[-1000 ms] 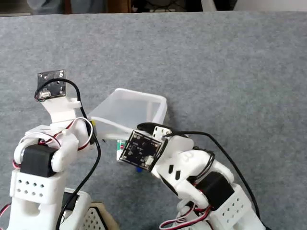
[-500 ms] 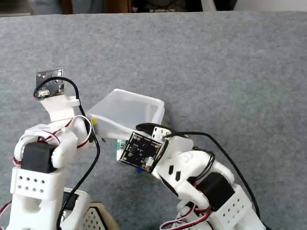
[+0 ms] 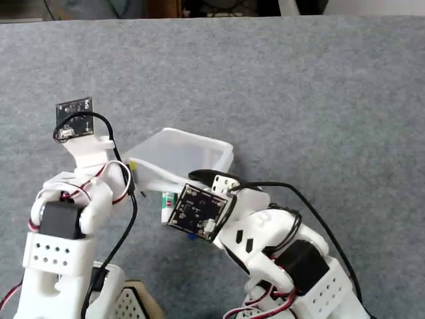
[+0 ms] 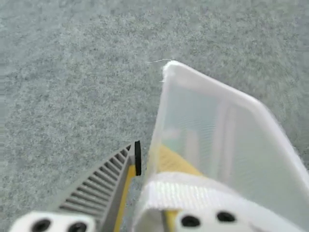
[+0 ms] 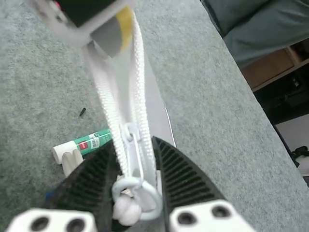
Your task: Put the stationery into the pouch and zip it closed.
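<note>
A translucent white pouch [image 3: 189,151] is held off the grey carpet between both arms. My left gripper [image 3: 130,174] is shut on one end of it, by a yellow tab [image 4: 169,162], with the pouch wall [image 4: 227,130] stretching away from the fingers. My right gripper [image 5: 136,152] is shut on the zipper slider [image 5: 131,140], and the pull ring [image 5: 137,195] sits between its black ribbed fingers. The zipper tape [image 5: 126,92] runs taut from the slider up to the left gripper [image 5: 104,29]. A green-and-white glue stick [image 3: 166,201] [image 5: 87,143] lies on the carpet beside the pouch.
A small blue item [image 3: 192,234] peeks out under the right wrist camera [image 3: 196,211]. A tiny black speck [image 5: 82,112] lies on the carpet. Grey carpet [image 3: 319,100] stretches open to the far side and right. The arm bases crowd the near edge.
The left arm has shifted a little, and the pouch's far corner has slid slightly right and toward the near edge. Both grips stay as they were.
</note>
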Controlling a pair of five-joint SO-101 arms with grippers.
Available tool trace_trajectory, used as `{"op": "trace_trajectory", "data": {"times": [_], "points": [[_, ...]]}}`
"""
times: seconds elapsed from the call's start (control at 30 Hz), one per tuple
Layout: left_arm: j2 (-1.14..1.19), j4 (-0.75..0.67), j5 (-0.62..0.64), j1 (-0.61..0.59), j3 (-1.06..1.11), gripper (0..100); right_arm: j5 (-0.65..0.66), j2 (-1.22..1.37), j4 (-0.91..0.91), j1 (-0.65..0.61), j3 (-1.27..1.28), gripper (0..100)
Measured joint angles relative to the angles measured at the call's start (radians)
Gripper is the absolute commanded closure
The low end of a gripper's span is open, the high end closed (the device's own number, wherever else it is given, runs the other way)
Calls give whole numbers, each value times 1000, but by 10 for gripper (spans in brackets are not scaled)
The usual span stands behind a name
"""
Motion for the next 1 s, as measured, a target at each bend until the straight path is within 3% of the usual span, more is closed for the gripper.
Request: {"op": "trace_trajectory", "data": {"times": [0.27,0.7,1.0], "points": [[2,15,0,0,-46,971,-2,0,0,0,0,986],[8,351,-3,-2,-336,971,-3,-9,18,-8,-83,984],[9,499,15,0,-428,971,-176,-9,98,-11,-124,984]]}}
